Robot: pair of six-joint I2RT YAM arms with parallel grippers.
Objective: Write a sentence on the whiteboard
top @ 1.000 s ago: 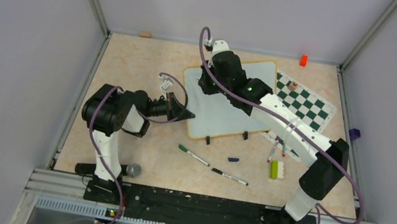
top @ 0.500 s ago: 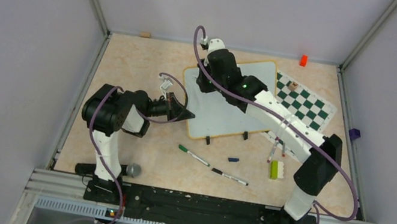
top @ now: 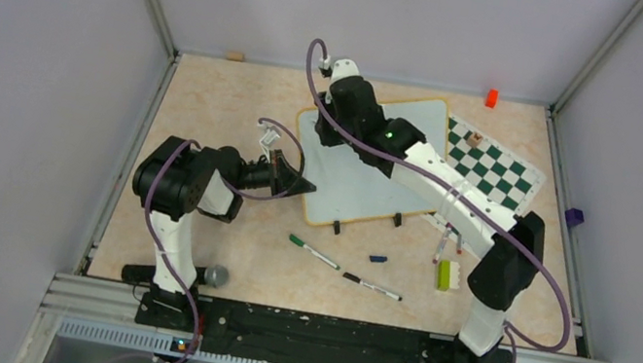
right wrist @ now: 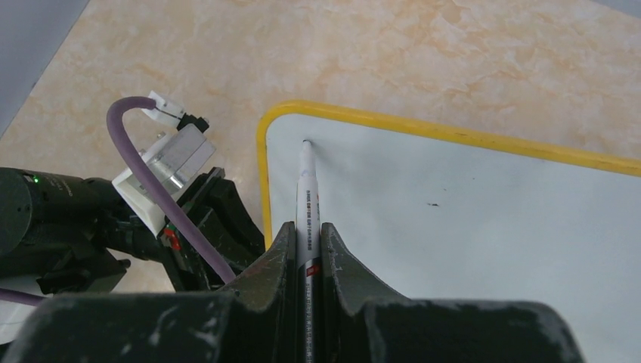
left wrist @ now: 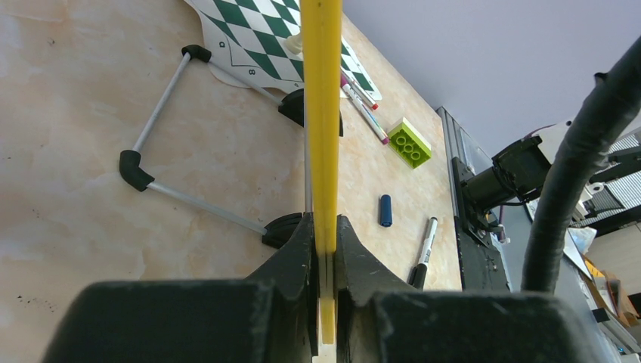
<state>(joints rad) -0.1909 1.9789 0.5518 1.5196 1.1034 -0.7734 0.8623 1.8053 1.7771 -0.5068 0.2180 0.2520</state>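
Note:
The whiteboard (top: pixel 358 186) stands tilted on its black clip feet mid-table, white with a yellow rim. My left gripper (top: pixel 301 185) is shut on its left edge; in the left wrist view the yellow rim (left wrist: pixel 321 98) runs up from between the closed jaws of that gripper (left wrist: pixel 323 227). My right gripper (top: pixel 328 133) is over the board's far-left corner, shut on a white marker (right wrist: pixel 306 193). The marker's tip touches the board (right wrist: pixel 469 227) just inside the corner. No sentence shows on the board, only a small dark speck.
A green-and-white chessboard (top: pixel 490 166) lies right of the whiteboard. A green marker (top: pixel 314 252), black marker (top: pixel 371 287), blue cap (top: pixel 377 259), green brick (top: pixel 444 275) and pink markers (top: pixel 441 246) lie in front. An orange block (top: pixel 490 97) sits at the back, a grey ball (top: pixel 216 275) near the left base.
My right arm has moved the marker left and away from me, toward the board's far-left corner. The left gripper and the board have not moved.

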